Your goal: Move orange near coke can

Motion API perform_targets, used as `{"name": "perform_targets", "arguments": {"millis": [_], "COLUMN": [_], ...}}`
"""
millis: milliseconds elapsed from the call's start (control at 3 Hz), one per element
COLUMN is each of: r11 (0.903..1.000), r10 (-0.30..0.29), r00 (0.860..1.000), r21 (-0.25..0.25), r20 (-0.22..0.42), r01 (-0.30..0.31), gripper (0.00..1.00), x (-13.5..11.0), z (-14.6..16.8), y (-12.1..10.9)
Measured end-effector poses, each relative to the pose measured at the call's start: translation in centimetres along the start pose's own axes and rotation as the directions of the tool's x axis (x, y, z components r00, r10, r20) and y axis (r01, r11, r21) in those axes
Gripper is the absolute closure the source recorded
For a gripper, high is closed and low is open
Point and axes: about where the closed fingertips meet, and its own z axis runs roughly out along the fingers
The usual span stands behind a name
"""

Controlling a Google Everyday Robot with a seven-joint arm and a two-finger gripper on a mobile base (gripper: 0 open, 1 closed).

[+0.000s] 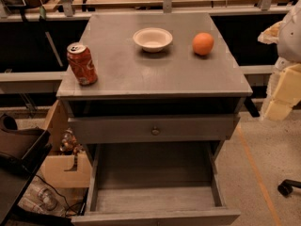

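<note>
The orange is round and smooth and sits on the grey cabinet top at the back right. The coke can, red-orange with a silver top, stands upright near the front left corner. My gripper shows as pale cream and white parts at the right edge of the camera view. It is beside the cabinet, to the right of the orange and higher than it. It touches nothing and holds nothing that I can see.
A white bowl stands on the cabinet top between can and orange, at the back. The bottom drawer is pulled open; the upper drawer is slightly out. Boxes and clutter lie on the floor at left.
</note>
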Motion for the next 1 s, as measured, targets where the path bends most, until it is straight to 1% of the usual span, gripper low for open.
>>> {"name": "perform_targets", "arguments": {"millis": [333,667,1000], "r11": [1.0000,0.9982,0.9932], "r10": [0.000,0.042,0.068], "r00": [1.000,0.999,0.995], "r21": [0.000,0.042,0.090], "r20": [0.000,0.021,0.067], "r01": [0.000,-0.043,-0.074], "gripper": [0.00,0.00,0.00], "x": [0.0,0.5,1.6], "z": [0.0,-0.2,0.2], "y": [0.0,-0.3,-1.4]}}
